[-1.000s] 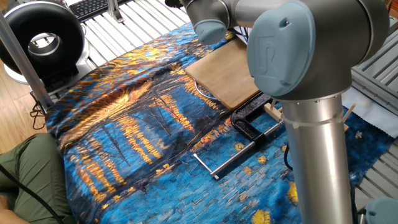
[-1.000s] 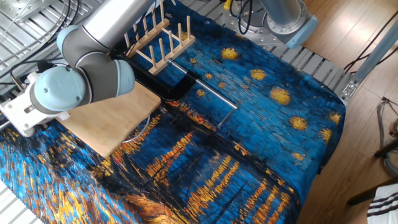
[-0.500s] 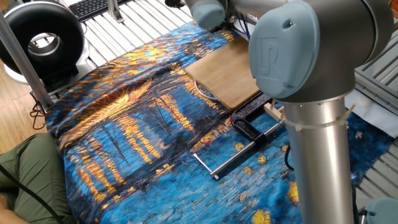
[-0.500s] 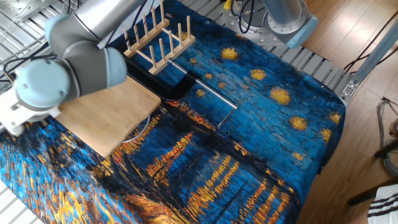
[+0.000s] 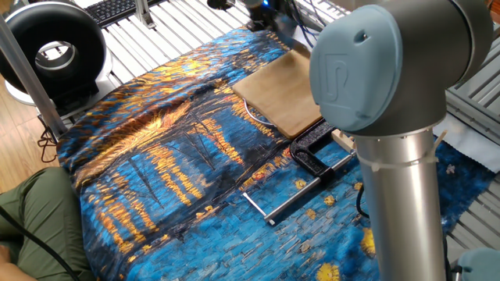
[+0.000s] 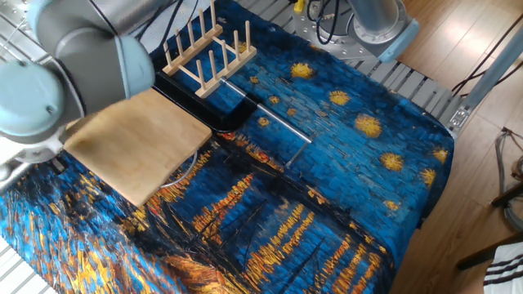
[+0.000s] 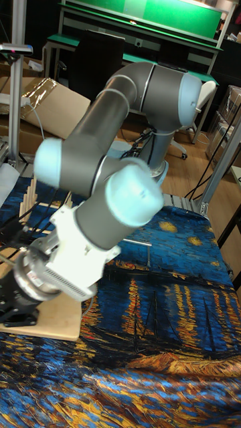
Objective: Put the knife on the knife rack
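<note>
The knife's blurred blade shows at the top of one fixed view, by the board. The knife rack (image 6: 208,51), light wood with upright pegs, stands at the back of the blue cloth; its pegs (image 7: 30,197) also show at the left of the tall view. My gripper (image 7: 15,309) is a dark block at the lower left of the tall view, at the edge of the bamboo cutting board (image 7: 63,321). Its fingers are not clear enough to read. In another fixed view the arm's wrist runs off the frame edge and hides the gripper.
The cutting board (image 6: 135,147) lies left of the rack. A black clamp (image 6: 208,114) with a long silver rod (image 5: 293,197) lies between board and rack. The arm's big elbow (image 5: 383,70) blocks the right side. A black ring device (image 5: 51,47) stands off the cloth.
The wrist has swung away over the cutting board toward the cloth's edge, uncovering most of the board. Board, clamp and rack have not moved.
</note>
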